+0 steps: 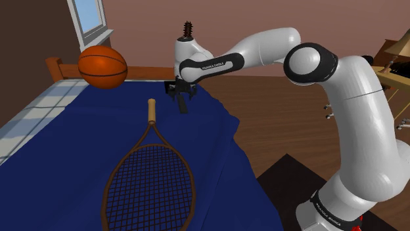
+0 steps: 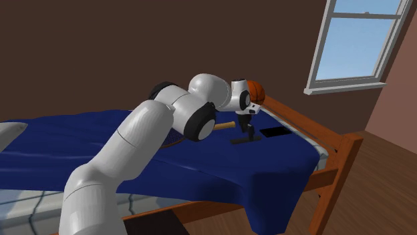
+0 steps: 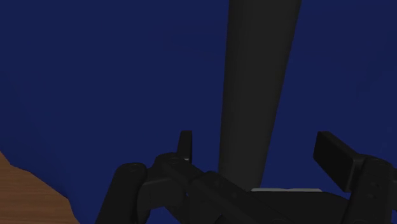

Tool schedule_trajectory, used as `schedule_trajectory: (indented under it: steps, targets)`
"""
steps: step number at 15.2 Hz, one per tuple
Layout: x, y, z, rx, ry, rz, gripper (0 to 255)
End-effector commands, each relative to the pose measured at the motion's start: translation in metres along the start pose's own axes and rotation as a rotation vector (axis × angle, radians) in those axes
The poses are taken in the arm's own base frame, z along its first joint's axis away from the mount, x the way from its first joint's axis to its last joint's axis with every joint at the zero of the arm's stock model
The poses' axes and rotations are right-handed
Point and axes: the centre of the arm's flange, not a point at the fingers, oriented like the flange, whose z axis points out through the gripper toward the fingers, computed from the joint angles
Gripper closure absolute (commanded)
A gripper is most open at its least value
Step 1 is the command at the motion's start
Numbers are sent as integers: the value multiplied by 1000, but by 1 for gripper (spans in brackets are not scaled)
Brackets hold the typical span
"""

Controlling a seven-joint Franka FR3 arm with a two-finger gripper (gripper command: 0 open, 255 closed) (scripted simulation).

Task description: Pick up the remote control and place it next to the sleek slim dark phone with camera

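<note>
- On the blue blanket of the bed, in the shoulder view, one dark remote control is seen directly beneath the black gripper. Its long axis is foreshortened there and runs roughly toward the picture's lower edge.
- One orange basketball and one tennis racket are counted on the same blanket. The racket's handle end is near the remote control, and the ball is well apart at the shoulder view's left.
- From the second exterior view, the remote control is shown lying flat on the blanket, with its long axis running nearly across the picture.
- One flat black phone is seen to the second exterior view's right of the remote control. It is near the remote control but apart from it, and close to the wooden bed frame.
- The gripper is held upright over the middle of the remote control.
- Along the wrist view, the remote control is seen as a long dark bar stretching away from the hand, at right angles to the line between the two fingers.
- The fingers are spread apart, one on each side of the bar. A strip of blanket is seen between each finger and the bar, so the bar is straddled but not clasped.
</note>
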Motion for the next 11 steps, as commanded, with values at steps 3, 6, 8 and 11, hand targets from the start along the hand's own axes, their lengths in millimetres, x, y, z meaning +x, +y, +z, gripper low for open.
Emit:
schedule_trajectory:
  steps: [3, 6, 8, 11]
  targets:
    - [0, 0, -44, 0, 0, 0, 0]
    - [0, 0, -44, 0, 0, 0, 0]
    - [0, 0, -44, 0, 0, 0, 0]
    - [0, 0, -44, 0, 0, 0, 0]
